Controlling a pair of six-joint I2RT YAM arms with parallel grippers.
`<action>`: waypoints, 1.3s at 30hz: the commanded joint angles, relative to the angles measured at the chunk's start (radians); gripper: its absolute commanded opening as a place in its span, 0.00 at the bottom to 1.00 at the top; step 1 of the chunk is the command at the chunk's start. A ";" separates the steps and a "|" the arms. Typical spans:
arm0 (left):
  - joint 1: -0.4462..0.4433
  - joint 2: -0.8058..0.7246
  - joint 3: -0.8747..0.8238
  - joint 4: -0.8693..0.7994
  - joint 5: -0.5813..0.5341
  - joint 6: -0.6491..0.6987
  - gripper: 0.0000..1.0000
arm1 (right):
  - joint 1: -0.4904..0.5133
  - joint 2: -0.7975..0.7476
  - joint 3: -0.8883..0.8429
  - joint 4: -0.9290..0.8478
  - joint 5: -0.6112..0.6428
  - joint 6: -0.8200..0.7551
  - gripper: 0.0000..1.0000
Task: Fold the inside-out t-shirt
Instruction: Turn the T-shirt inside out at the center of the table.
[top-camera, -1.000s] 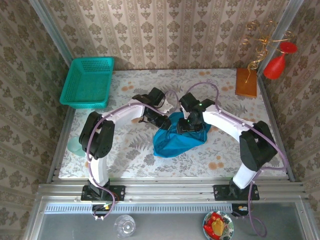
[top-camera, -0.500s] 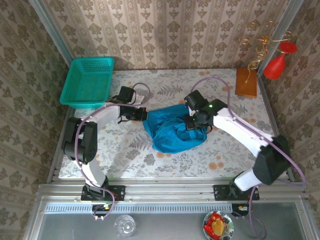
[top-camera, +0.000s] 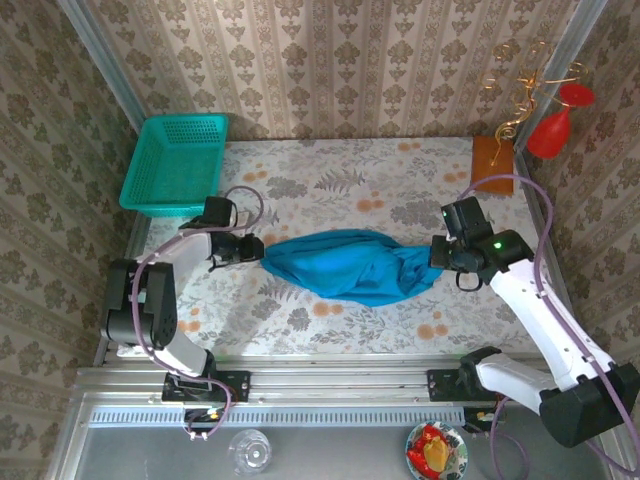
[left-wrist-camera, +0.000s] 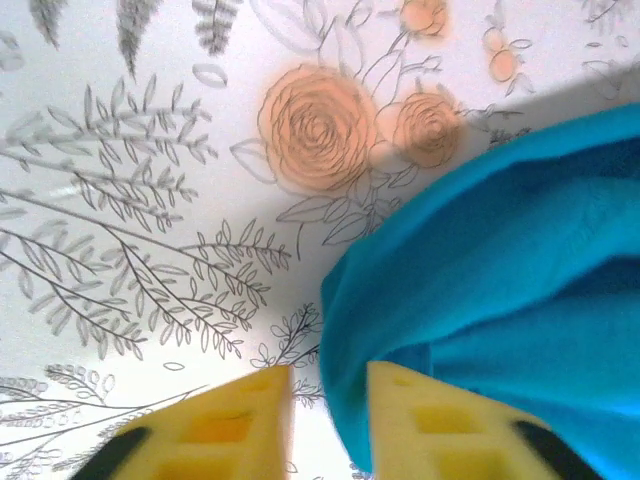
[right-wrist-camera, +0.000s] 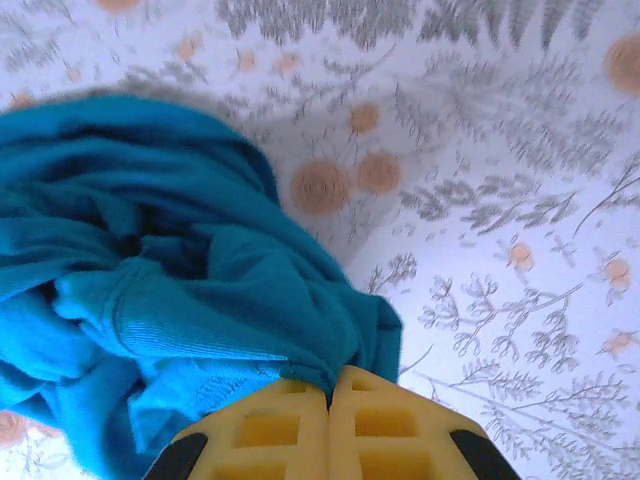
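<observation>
The inside-out t-shirt (top-camera: 350, 265) lies as a long blue-teal band across the middle of the flowered table, stretched left to right. At its left tip is my left gripper (top-camera: 254, 250), low over the table. In the left wrist view its yellow fingers (left-wrist-camera: 235, 415) stand a little apart; the t-shirt's edge (left-wrist-camera: 480, 260) hangs in the gap against the right finger, with bare table beside it. My right gripper (top-camera: 438, 256) is at the shirt's right end. There the pads (right-wrist-camera: 270, 425) meet, shut on a bunched fold of the t-shirt (right-wrist-camera: 190, 290).
A teal mesh basket (top-camera: 175, 165) stands at the back left corner. A brown wooden block (top-camera: 492, 165) and a red ornament on gold wire (top-camera: 553, 130) are at the back right. Patterned walls close in the table on three sides.
Both arms have swung outward from the middle, pulling the bunched shirt out into a long band. The left gripper's jaws have parted slightly; the right stays shut on cloth.
</observation>
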 joint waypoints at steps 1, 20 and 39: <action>-0.043 -0.063 0.034 -0.070 -0.064 -0.002 0.46 | -0.001 0.017 -0.046 0.026 -0.081 0.027 0.00; -0.693 0.277 0.571 -0.154 -0.041 0.137 0.62 | 0.006 0.102 -0.136 0.125 -0.267 -0.005 0.00; -0.584 0.168 0.487 -0.085 -0.165 0.086 0.00 | -0.034 0.037 -0.042 0.034 0.007 -0.022 0.00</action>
